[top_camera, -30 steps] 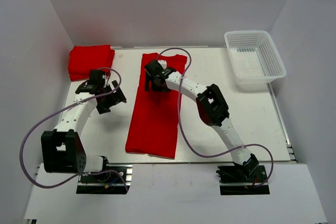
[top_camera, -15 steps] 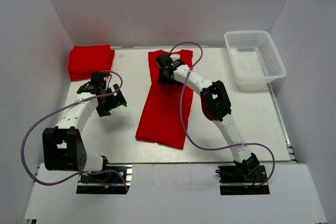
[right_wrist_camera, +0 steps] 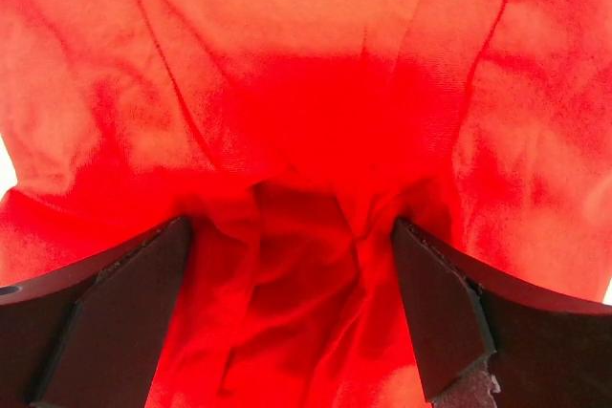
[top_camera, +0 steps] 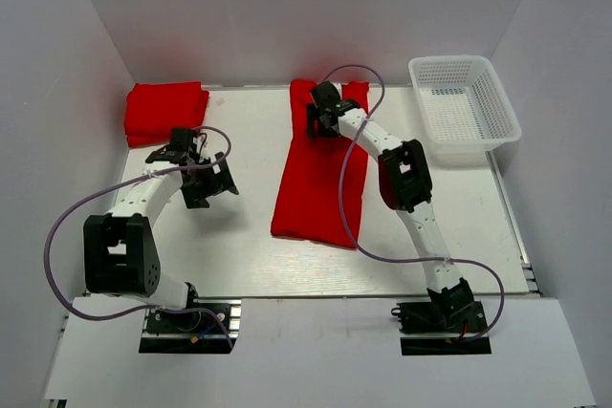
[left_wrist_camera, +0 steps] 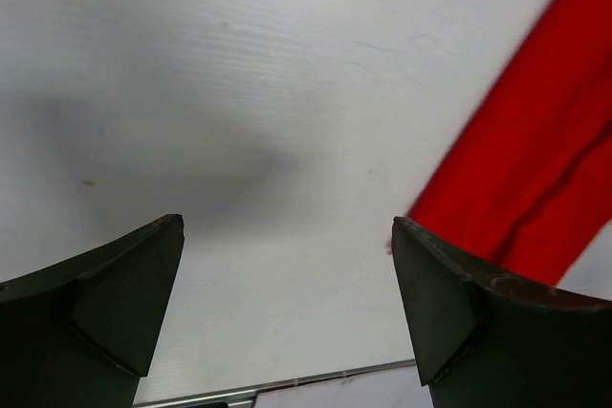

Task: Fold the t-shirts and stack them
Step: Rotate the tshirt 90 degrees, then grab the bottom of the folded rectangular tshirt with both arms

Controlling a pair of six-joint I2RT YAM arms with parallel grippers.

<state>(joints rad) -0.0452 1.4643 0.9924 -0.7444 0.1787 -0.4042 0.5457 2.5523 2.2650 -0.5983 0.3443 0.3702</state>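
Well off to the left of the white mesh basket (top_camera: 449, 61) sits the stack of folded t-shirts (top_camera: 165, 112), bright red, plain, edges squared up. Next toward the basket comes the left gripper (top_camera: 218, 182), jaws spread wide with nothing between them, hovering over bare table (top_camera: 239, 236), nearer the camera than the basket. Then the long t-shirt (top_camera: 320, 193), same plain red, folded into a narrow strip just left of the basket, its near end slanting away from it. On the strip's far end, level with the basket, there's the right gripper (top_camera: 323, 121), fingers spread, straddling a bunched ridge of cloth, not pinching it.
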